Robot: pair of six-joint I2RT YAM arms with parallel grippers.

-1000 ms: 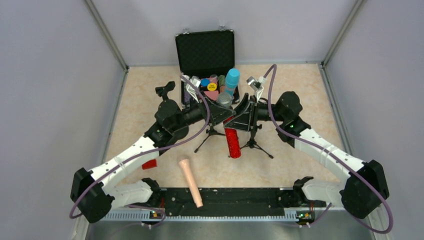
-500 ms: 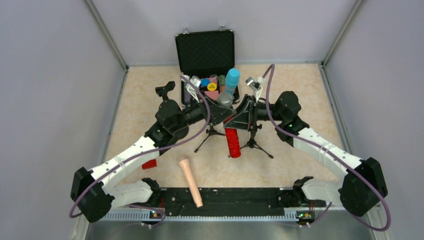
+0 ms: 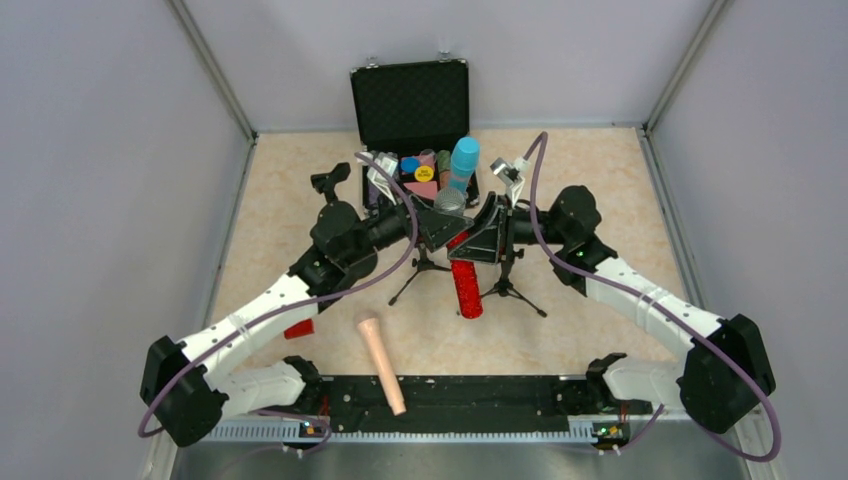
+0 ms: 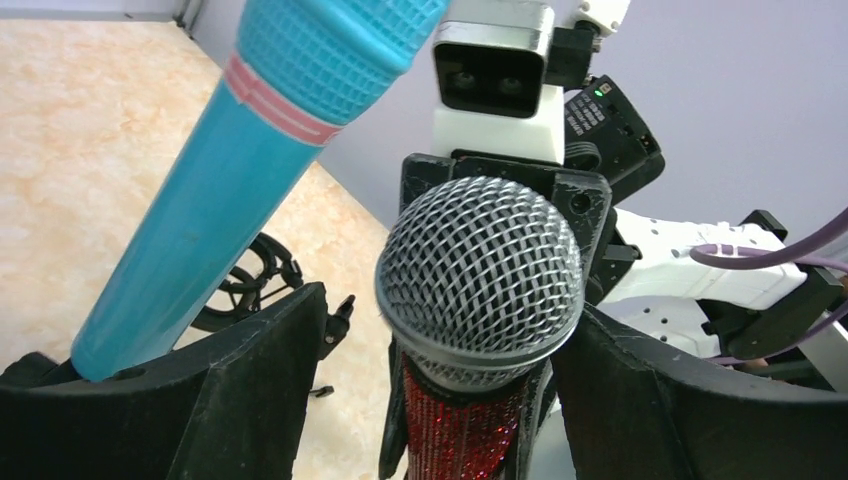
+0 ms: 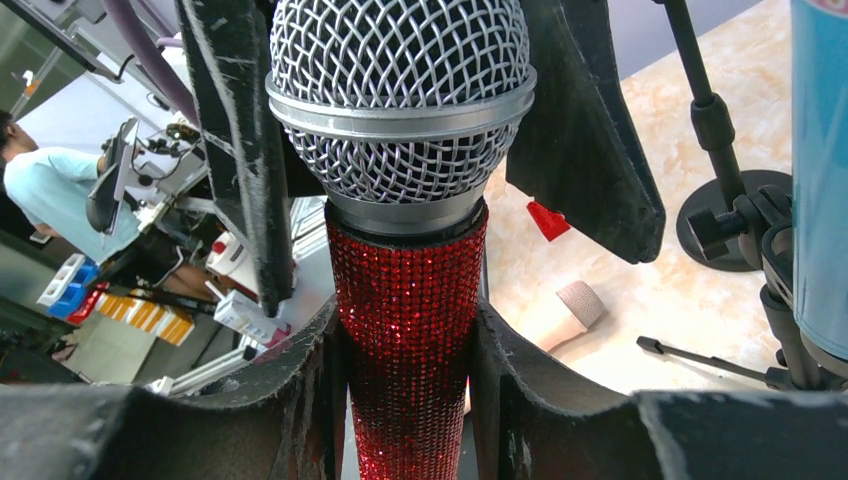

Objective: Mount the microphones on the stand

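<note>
The glittery red microphone (image 3: 466, 285) hangs tilted above the table, its silver mesh head (image 4: 480, 280) uppermost. My right gripper (image 5: 408, 380) is shut on its red body (image 5: 408, 300), both pads pressed against it. My left gripper (image 4: 450, 400) is open around the head, with a clear gap on the left side. The light blue microphone (image 3: 463, 160) stands upright in a stand clip (image 4: 250, 290) just behind. The peach-beige microphone (image 3: 380, 362) lies flat on the table near the front. Tripod stand legs (image 3: 512, 290) spread under the grippers.
An open black case (image 3: 410, 100) with small items sits at the back. Another stand clip (image 3: 330, 182) rises at the left. A small red block (image 3: 298, 329) lies beside the left arm. Walls close in on three sides.
My left gripper has opened and let go of the red microphone's head. The right gripper has stayed in place and keeps hold of the red body.
</note>
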